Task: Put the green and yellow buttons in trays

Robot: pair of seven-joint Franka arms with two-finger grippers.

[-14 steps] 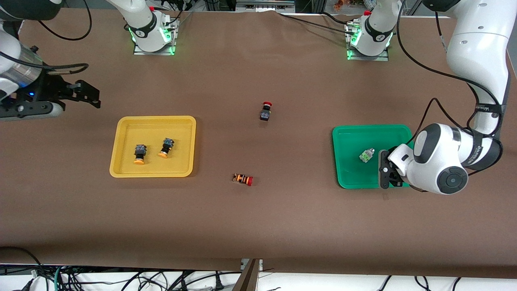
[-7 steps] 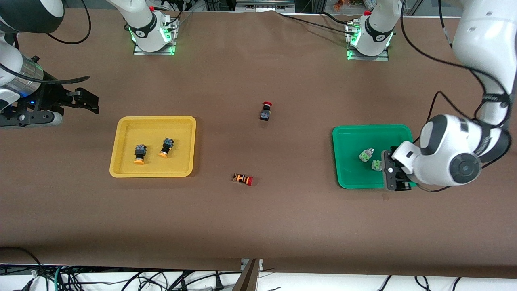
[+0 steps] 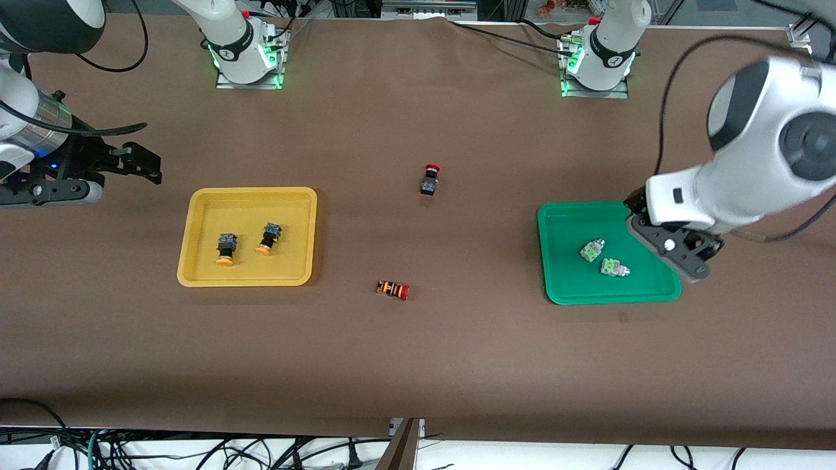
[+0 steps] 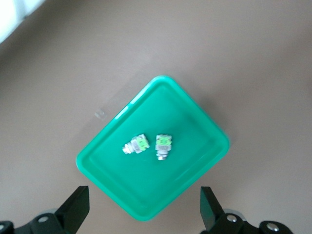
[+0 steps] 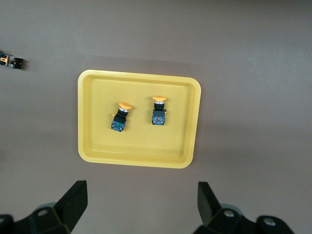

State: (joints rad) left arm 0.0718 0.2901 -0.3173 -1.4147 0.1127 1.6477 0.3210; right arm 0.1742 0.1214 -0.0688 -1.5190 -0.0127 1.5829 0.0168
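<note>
The green tray (image 3: 556, 222) holds two pale green buttons, one (image 3: 592, 250) beside the other (image 3: 614, 267). My left gripper (image 3: 676, 253) is open and empty, raised over the tray's rim at the left arm's end. In the left wrist view the tray (image 4: 195, 122) and both buttons (image 4: 136, 145) (image 4: 163, 145) lie below my left gripper (image 4: 144, 207). The yellow tray (image 3: 196, 197) holds two yellow-capped buttons (image 3: 226, 249) (image 3: 268, 238). My right gripper (image 3: 140, 162) waits open over the table beside it. The right wrist view shows that tray (image 5: 88, 122), its buttons (image 5: 120, 118) (image 5: 159, 111) and my right gripper (image 5: 141, 202).
A black button with a red cap (image 3: 429, 180) stands on the table between the trays. An orange-and-black striped button with a red cap (image 3: 393, 290) lies nearer the front camera; it also shows in the right wrist view (image 5: 10, 61).
My left gripper has let go of the second green button in the green tray, then risen and drawn back toward the left arm's end. The right arm has barely moved.
</note>
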